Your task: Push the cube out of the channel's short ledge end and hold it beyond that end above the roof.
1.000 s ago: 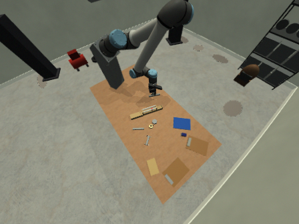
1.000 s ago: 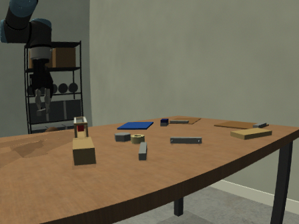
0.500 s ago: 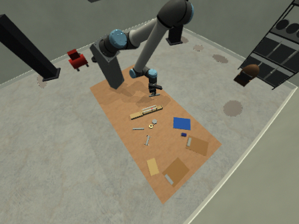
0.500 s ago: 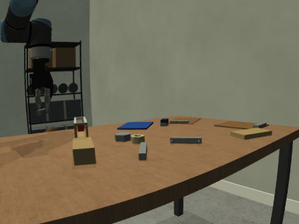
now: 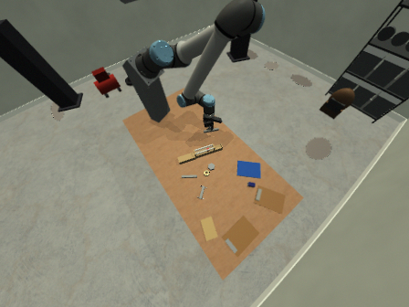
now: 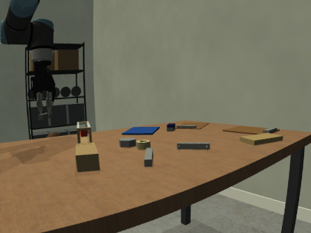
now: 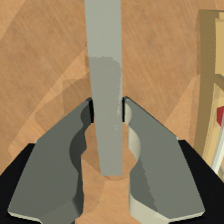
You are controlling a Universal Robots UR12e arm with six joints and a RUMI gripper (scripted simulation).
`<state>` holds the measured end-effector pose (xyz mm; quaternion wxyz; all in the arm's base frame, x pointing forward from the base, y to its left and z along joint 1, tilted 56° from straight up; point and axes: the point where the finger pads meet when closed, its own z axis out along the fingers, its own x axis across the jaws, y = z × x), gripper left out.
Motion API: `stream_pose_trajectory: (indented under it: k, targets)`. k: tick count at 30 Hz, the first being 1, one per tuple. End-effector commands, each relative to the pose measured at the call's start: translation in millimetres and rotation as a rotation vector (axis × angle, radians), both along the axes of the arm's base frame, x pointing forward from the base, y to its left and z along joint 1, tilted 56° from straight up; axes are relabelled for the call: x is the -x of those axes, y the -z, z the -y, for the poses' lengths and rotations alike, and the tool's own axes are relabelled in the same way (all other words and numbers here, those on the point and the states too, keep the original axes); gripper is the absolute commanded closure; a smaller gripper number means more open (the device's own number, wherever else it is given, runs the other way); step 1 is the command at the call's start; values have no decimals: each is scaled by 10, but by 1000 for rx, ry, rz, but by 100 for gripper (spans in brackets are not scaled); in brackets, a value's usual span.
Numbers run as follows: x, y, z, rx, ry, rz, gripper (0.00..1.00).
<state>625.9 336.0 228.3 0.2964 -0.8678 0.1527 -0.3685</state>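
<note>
My gripper [image 5: 211, 126] [image 6: 44, 104] [image 7: 108, 99] is shut on a long grey bar [image 7: 105, 75] [image 5: 215, 129] and holds it above the wooden table, behind the channel. The channel [image 5: 189, 157] [image 6: 87, 157] [image 7: 206, 60] is a tan wooden block with an open framed part at one end. The red cube [image 5: 208, 148] [image 6: 83, 133] [image 7: 220, 116] sits inside that framed part. In the wrist view the channel runs along the right edge, beside the bar and apart from it.
On the table [image 5: 160, 137] [image 6: 208, 166] lie a blue mat [image 5: 248, 169] [image 6: 140, 130], a grey hex piece [image 5: 211, 166] [image 6: 127, 142], a brass ring [image 5: 206, 173] [image 6: 143, 144], two grey bars [image 5: 201, 192] [image 6: 193, 145], a small blue block [image 5: 251, 185] [image 6: 170, 127] and wooden boards [image 5: 240, 234]. A shelf rack [image 6: 69, 104] stands behind.
</note>
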Motion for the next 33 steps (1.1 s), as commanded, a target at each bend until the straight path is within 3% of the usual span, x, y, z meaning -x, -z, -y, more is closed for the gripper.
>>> stream_pose_trajectory:
  k: [1, 11, 19, 21, 33]
  targets:
    - [2, -3, -1, 0, 0, 1, 100]
    - [-23, 12, 65, 2, -2, 2, 100]
    - [-210, 125, 591, 18, -13, 14, 100]
    - [-210, 125, 591, 18, -13, 14, 100]
    - [-811, 496, 2188, 68, -52, 42, 100]
